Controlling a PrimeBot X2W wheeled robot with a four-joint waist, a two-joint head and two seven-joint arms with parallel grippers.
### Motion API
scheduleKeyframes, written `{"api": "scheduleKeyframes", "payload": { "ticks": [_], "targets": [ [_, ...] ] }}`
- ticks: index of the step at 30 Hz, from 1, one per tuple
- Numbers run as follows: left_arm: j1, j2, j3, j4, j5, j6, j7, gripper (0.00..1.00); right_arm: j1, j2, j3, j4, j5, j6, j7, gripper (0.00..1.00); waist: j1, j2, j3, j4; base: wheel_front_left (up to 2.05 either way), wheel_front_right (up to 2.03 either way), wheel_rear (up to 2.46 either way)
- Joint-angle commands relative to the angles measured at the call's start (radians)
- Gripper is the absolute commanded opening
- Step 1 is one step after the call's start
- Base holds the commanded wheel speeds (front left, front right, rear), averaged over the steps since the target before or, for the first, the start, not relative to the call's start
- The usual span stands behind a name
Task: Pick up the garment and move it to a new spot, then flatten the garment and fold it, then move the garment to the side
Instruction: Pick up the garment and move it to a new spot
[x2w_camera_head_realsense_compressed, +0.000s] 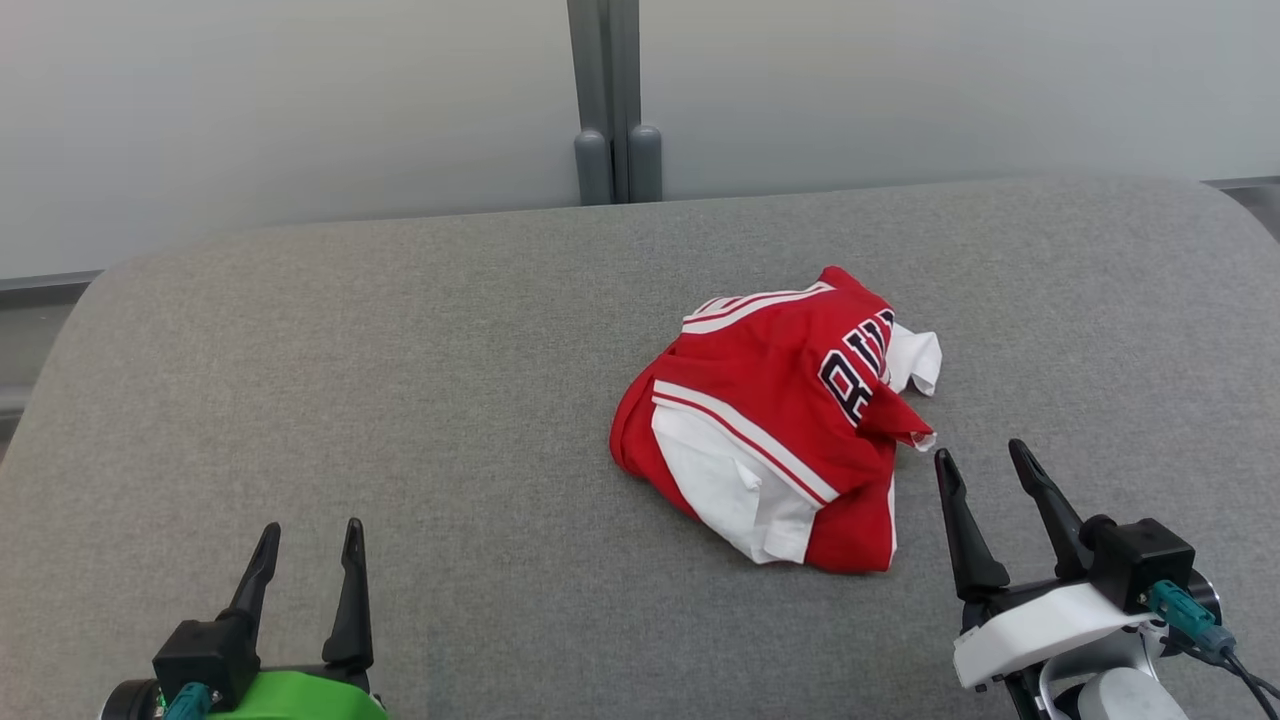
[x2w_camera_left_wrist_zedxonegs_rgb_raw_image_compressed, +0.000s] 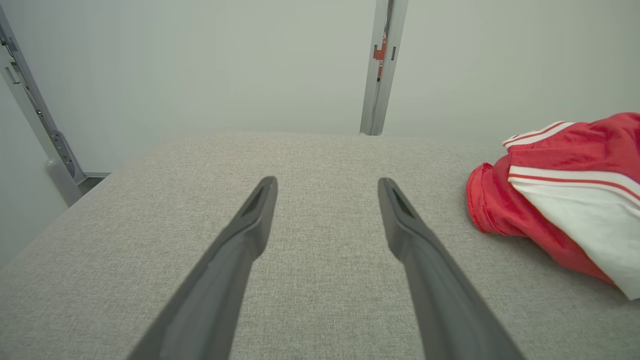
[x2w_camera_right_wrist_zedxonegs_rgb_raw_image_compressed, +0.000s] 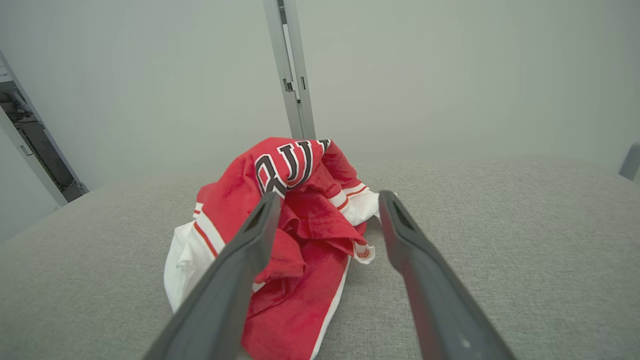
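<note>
One crumpled garment (x2w_camera_head_realsense_compressed: 770, 400); right hand (x2w_camera_head_realsense_compressed: 978, 450), spread wide, just beside it

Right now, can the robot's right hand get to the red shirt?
Probably yes. The right hand is open, with the red shirt lying just ahead of its fingertips, and nothing stands between them on the gray cushion.

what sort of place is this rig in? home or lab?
Likely a lab or test bay, not a home: a grey fabric-covered worktop, plain pale wall panels joined by a grey metal post, and a crumpled red-and-white jersey laid out as the workpiece.
</note>
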Motion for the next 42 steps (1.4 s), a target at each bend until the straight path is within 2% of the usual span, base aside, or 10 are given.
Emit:
{"api": "scheduleKeyframes", "payload": {
  "ticks": [1,8,20,30,42],
  "targets": [
    [-0.026,0.001,0.002,0.002,-0.004,-0.002,-0.001,1.00,-0.001,0.000,0.001,0.001,0.004,0.000,-0.003,1.00,0.0000,0.0000,0.001,-0.002,0.00,0.00,0.00],
    [-0.111,0.007,-0.037,0.013,0.004,-0.005,-0.001,1.00,-0.015,-0.003,0.008,0.001,0.009,0.000,-0.003,1.00,0.0000,0.0000,0.016,-0.028,0.00,0.00,0.00],
    [-0.396,0.017,-0.202,0.130,-0.027,-0.007,0.026,1.00,-0.061,-0.009,0.008,-0.001,0.023,0.000,-0.003,1.00,0.0000,0.0000,0.103,-0.134,0.00,0.00,0.00],
    [-0.531,0.057,-0.376,0.303,-0.103,-0.007,0.070,1.00,-0.100,0.004,0.011,-0.007,0.035,0.000,-0.003,1.00,0.0000,0.0000,0.183,-0.214,0.00,0.00,0.00],
    [-0.616,0.086,-0.566,0.460,-0.270,-0.007,0.086,1.00,-0.125,0.005,0.013,-0.001,0.045,0.000,-0.003,1.00,0.0000,0.0000,0.225,-0.262,0.00,0.00,0.00]
  ]
}}
